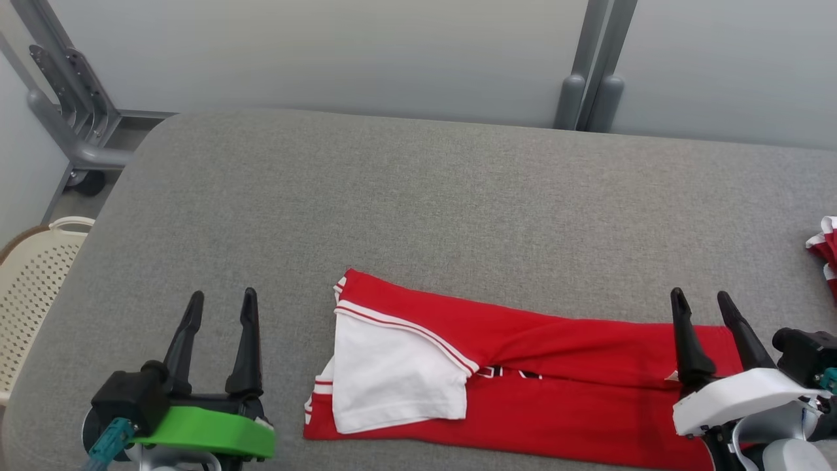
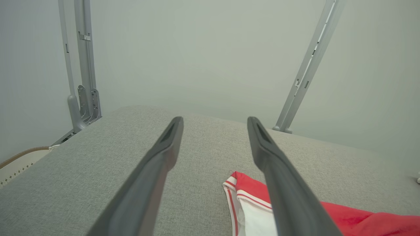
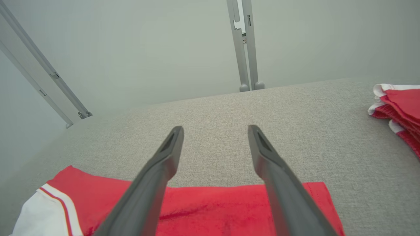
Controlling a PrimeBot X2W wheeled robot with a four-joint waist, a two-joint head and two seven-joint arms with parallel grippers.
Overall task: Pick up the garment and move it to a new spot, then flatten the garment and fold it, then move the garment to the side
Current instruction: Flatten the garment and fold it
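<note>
— Where do we stand with the red jersey [image 1: 556, 392]?

— It lies on the grey bench [image 1: 418, 196], near our front edge, as a long narrow band running left to right. The white sleeve [image 1: 392, 379] is turned in over its left end. So we judge the move to a new spot and the flattening done, and the lengthwise folds too.

— And our hands?

— Our left hand [image 1: 223, 296] has its two dark fingers spread wide with nothing between them. It sits over bare bench, to the left of the jersey's left end and apart from it. Our right hand [image 1: 701, 295] is just as wide open and also empty. It is over the jersey's right end, held above the cloth without touching it.

— What is left, then?

— We think the band needs folding across its length, probably one end brought over the other. After that we have to carry it to the side.

— Which side?

— There is a pile of folded red-and-white garments [image 1: 827, 252] at the bench's right edge, well apart from the jersey. That looks the likely place, though we are only guessing.
</note>
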